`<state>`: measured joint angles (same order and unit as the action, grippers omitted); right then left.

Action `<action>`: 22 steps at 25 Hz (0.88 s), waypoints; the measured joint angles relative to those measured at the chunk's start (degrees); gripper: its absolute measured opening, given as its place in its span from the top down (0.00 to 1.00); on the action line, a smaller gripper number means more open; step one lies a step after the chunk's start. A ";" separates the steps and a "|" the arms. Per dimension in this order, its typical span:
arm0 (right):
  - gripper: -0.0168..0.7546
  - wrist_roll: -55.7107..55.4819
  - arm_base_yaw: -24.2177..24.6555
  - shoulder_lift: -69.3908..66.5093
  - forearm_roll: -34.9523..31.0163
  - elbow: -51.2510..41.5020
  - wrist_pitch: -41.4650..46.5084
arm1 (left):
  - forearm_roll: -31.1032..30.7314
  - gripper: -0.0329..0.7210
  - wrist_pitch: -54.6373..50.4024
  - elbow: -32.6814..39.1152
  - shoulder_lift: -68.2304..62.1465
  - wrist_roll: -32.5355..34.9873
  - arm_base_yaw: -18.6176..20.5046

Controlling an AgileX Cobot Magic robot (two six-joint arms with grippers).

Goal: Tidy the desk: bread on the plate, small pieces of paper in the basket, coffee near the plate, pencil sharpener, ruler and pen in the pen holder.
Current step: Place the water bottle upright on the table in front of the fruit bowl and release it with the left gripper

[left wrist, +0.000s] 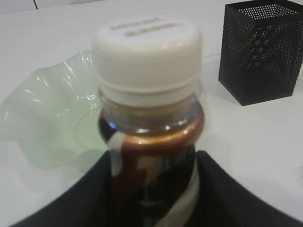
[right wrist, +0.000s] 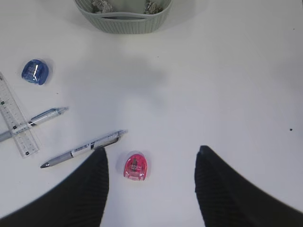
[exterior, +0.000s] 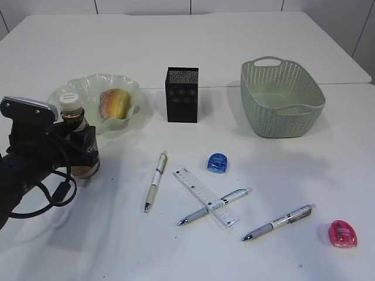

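Note:
My left gripper (exterior: 82,143) is shut on the brown coffee bottle (left wrist: 149,123) with a white cap, just in front of the green glass plate (exterior: 88,88). The bread (exterior: 115,104) lies on the plate. The black mesh pen holder (exterior: 182,95) stands mid-table. Three pens (exterior: 156,180) (exterior: 214,206) (exterior: 279,221), a clear ruler (exterior: 205,196) and a blue sharpener (exterior: 217,163) lie in front. My right gripper (right wrist: 151,161) is open above the pink sharpener (right wrist: 136,167), empty. Paper pieces (right wrist: 100,4) lie in the green basket (exterior: 281,96).
The table's far edge is well behind the pens. A cable (exterior: 55,193) loops from the left arm onto the table. A seam between two tabletops runs behind the plate and basket.

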<state>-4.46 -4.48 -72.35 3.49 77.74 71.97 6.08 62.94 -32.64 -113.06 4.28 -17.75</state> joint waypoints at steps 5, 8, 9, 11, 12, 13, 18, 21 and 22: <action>0.38 0.00 0.00 0.00 0.00 0.00 0.00 | 0.04 0.43 0.00 0.00 0.00 0.00 0.00; 0.38 0.00 0.00 0.00 0.00 0.00 0.00 | 0.36 0.38 0.93 -0.05 0.00 0.00 0.00; 0.38 0.00 0.00 0.00 0.00 0.00 0.00 | 0.54 0.36 1.56 -0.18 0.00 0.00 0.00; 0.38 0.00 0.00 0.00 0.00 0.00 0.00 | 1.42 0.32 2.14 -0.27 0.00 0.00 0.00; 0.38 0.00 0.00 0.00 0.02 0.00 0.00 | 1.84 0.31 2.25 -0.27 0.00 0.00 0.00; 0.38 0.00 0.00 0.00 0.02 0.00 0.00 | 2.09 0.30 2.23 -0.27 0.00 0.00 0.00; 0.38 0.00 0.00 0.00 0.36 0.00 0.00 | 2.36 0.28 2.40 -0.27 0.00 0.00 0.00; 0.38 0.00 0.00 0.00 0.44 0.00 0.00 | 2.36 0.28 2.40 -0.27 1.18 0.00 0.00; 0.38 0.00 0.00 0.00 0.48 0.00 0.00 | 2.36 0.28 2.50 -0.27 1.93 0.00 0.00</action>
<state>-4.46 -4.48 -72.35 3.97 77.74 71.97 8.44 65.44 -32.91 -111.13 4.28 -17.75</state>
